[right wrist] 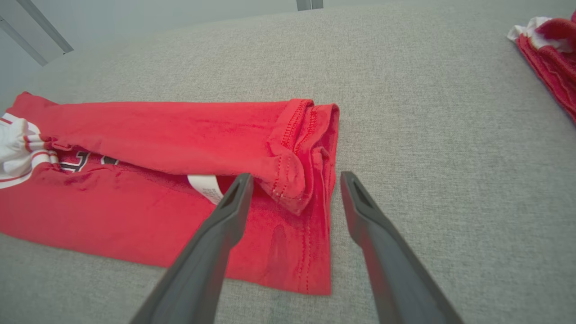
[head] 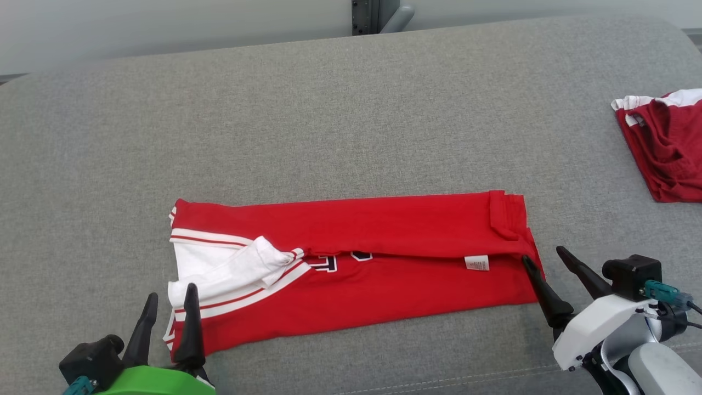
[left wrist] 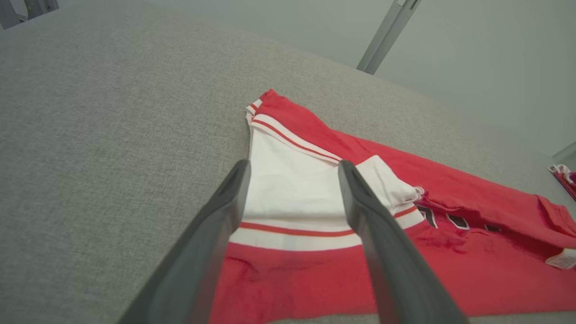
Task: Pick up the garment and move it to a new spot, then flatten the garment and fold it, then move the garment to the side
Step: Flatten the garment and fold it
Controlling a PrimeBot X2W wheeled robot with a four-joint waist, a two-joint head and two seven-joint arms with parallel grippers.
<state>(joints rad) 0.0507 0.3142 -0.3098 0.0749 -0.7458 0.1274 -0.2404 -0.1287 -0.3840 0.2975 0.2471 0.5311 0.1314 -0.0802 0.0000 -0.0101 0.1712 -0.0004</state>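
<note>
A red shirt (head: pixel 351 258) lies folded into a long band on the near half of a grey fabric surface (head: pixel 329 109), running left to right in the head view. Its upper half is turned down over the lower half, so the folded edge crosses the middle of the band and partly covers dark letters (head: pixel 329 263) on the chest. At the left end a white sleeve (head: pixel 241 263) with red stripes lies bunched on top of the red cloth. Near the right end a small white label (head: pixel 476 263) peeks out from under the folded edge. The left gripper (head: pixel 171 293) is at the shirt's near left corner, its 2 dark fingers apart with nothing between them. In the left wrist view this gripper (left wrist: pixel 293 166) points over the white sleeve (left wrist: pixel 288 180), one finger above the shirt's edge and the other above the striped band. The right gripper (head: pixel 543 255) is at the shirt's right end, its 2 fingers also spread and holding nothing. In the right wrist view it (right wrist: pixel 295 176) straddles the stitched hem, the left finger near the label (right wrist: pixel 204 186) and the right finger over bare grey surface. Whether the fingertips touch the cloth is unclear. A second red and white garment (head: pixel 666 142) lies crumpled at the far right edge, well apart from the shirt.
</note>
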